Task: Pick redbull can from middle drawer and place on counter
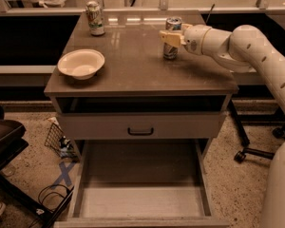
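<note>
The redbull can, slim and silver with bluish patches, stands upright on the counter at its back right. My gripper reaches in from the right and is opening around the can's upper half. The can's base touches the slab. The middle drawer, the lowest wide grey tray, is pulled fully open below and holds nothing.
A cream bowl sits on the counter's left side. A green-and-white can stands at the back left. A shut drawer with a black handle lies above the open one. A wire basket and cables lie on the floor at left, a chair base at right.
</note>
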You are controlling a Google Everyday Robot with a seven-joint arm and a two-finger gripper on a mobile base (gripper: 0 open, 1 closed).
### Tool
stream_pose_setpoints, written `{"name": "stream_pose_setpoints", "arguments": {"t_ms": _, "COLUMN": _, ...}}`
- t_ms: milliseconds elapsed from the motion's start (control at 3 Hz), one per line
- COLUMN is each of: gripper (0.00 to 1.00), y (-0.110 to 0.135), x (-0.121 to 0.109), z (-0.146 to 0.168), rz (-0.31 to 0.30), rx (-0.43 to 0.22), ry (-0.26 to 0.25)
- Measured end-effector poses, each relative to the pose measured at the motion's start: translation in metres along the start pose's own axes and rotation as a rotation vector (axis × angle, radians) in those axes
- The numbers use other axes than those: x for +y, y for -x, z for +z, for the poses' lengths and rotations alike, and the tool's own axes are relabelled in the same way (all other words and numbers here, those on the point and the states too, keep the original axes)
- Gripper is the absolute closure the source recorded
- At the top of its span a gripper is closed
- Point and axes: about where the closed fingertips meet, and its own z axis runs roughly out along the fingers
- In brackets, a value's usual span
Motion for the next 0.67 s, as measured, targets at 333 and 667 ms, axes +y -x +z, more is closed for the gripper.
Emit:
{"name": "stream_pose_setpoints", "arguments": {"t_ms": 333, "gripper": 0.05, "y": -0.0001, "x": 0.0021, "z": 0.0028, "rz": 0.001, "rx": 0.000, "ry": 0.005}}
{"name": "stream_pose_setpoints", "arguments": {"t_ms": 667, "gripper": 0.00, "y": -0.0002, "x": 0.0034, "z": 0.0044, "rz": 0.001, "rx": 0.000, "ry": 0.007}}
